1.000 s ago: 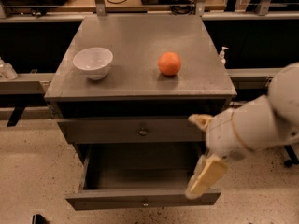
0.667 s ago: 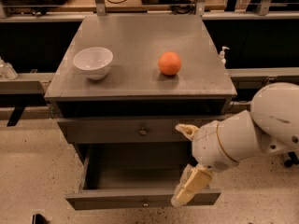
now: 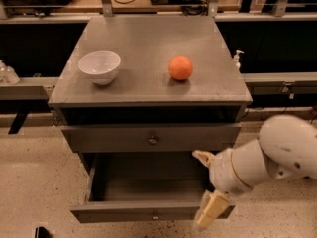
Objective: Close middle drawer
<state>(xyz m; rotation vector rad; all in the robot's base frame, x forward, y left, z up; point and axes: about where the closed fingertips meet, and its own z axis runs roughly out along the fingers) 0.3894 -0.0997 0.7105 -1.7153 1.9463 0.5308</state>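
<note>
On my worktop [image 3: 148, 33] the bowl [image 3: 99, 66] sits near the left edge and the orange [image 3: 180, 67] right of centre, the two well apart. I see a bottle [image 3: 237, 59] just off the right edge, toward the back. Below the front edge lies the top drawer [image 3: 114, 139], and under it the middle drawer [image 3: 129, 214] stands pulled out toward me. My gripper [image 3: 198, 189] hangs at that drawer's right end, one of its fingers [image 3: 202, 156] above the drawer's inside and the other before its front, spread apart. The arm [image 3: 282, 150] reaches in from the right.
</note>
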